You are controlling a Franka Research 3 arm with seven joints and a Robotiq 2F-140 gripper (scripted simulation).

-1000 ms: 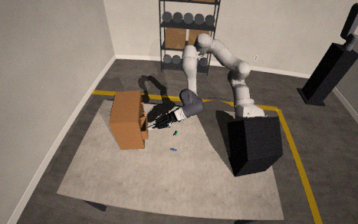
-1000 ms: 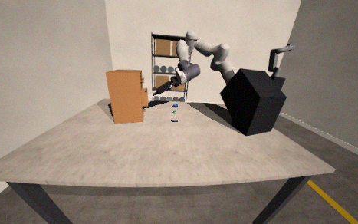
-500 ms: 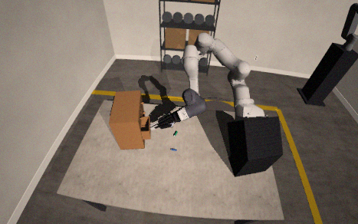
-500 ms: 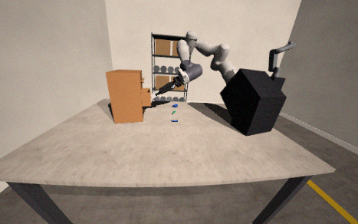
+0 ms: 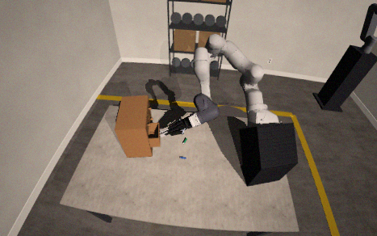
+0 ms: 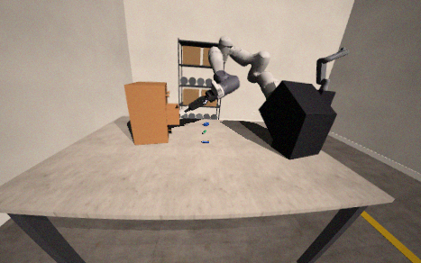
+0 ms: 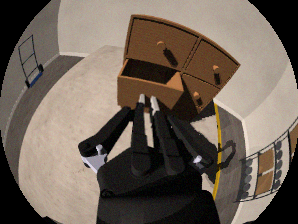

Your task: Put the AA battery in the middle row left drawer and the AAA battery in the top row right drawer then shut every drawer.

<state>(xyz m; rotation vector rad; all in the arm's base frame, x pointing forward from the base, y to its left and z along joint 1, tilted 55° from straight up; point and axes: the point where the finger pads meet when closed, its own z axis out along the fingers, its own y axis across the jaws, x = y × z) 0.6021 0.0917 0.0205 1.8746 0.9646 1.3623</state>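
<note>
The orange-brown chest point(image 5: 130, 129) point(image 6: 145, 114) point(image 7: 180, 37) stands upright at the table's left. Its middle-row left drawer point(image 5: 155, 141) point(image 6: 173, 118) point(image 7: 131, 91) is partly out; the visible part of its inside is dark, with no battery to be seen. The other drawers in view look pushed in. My gripper point(image 5: 161, 133) point(image 6: 183, 112) point(image 7: 146, 100) is shut on this drawer's knob, which the fingers mostly hide. Three small objects lie on the table: a blue one point(image 5: 182, 158) point(image 6: 205, 141), a green one point(image 5: 185, 140) point(image 6: 204, 131) and another blue one point(image 6: 205, 123). I cannot tell their sizes.
A large black block point(image 5: 267, 153) point(image 6: 297, 119) stands on the right of the table point(image 5: 173, 198) point(image 6: 193, 180). The arm reaches in from behind, above the table's back part. A shelf rack point(image 5: 198, 27) point(image 6: 196, 65) stands at the back wall.
</note>
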